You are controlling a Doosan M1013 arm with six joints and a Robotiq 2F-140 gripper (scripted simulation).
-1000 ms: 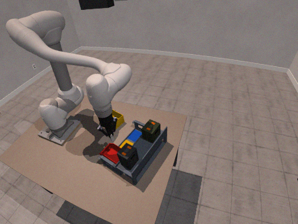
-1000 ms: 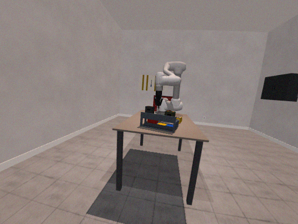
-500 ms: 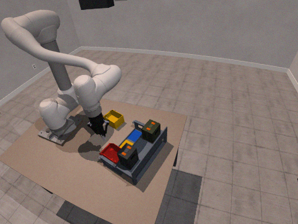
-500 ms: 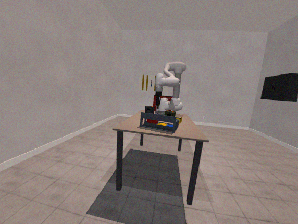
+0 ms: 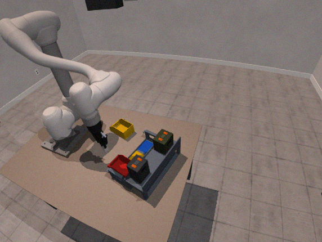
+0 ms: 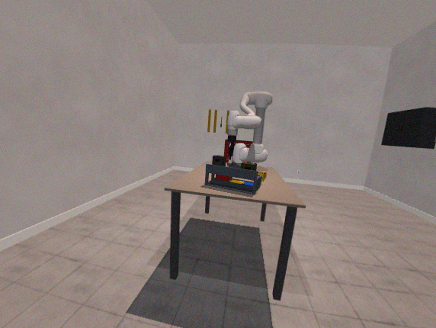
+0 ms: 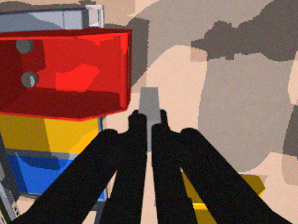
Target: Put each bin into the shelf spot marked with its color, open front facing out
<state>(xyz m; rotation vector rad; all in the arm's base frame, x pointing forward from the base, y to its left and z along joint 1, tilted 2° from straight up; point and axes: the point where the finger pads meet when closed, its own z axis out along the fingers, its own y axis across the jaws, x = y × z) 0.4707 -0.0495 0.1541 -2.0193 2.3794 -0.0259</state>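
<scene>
Two bins are seen, both apparently rigid, thin-walled and light enough for one arm, though their weight cannot be read directly. In the top view, the red bin (image 5: 119, 164) (image 6: 222, 178) (image 7: 75, 75) lies at between four and five o'clock from the gripper (image 5: 105, 149) (image 6: 230, 157) (image 7: 149, 100), at the near end of the shelf (image 5: 163, 171) (image 6: 230, 169) (image 7: 40, 20). The yellow bin (image 5: 122, 128) (image 6: 263, 175) (image 7: 250, 185) stands on the table at one o'clock from it. The fingers are together, with nothing clamped between them.

At two o'clock from the red bin, the yellow mark (image 5: 134, 154) (image 6: 236, 181) (image 7: 75, 135) and the blue mark (image 5: 145, 146) (image 6: 248, 183) (image 7: 37, 175) are left uncovered. The red bin's front seems to jut past the shelf's front edge, so it is probably not yet fully seated. It would be best pushed low on the middle of its front wall, towards four o'clock — an off-centre shove could turn it. The round grey parts (image 7: 25, 46) inside may roll or slide if it is tipped sharply.

For the yellow bin, a firm pinch on one wall is suggested — smooth sides might slip, and a loose hold could let it swing during tilting.
</scene>
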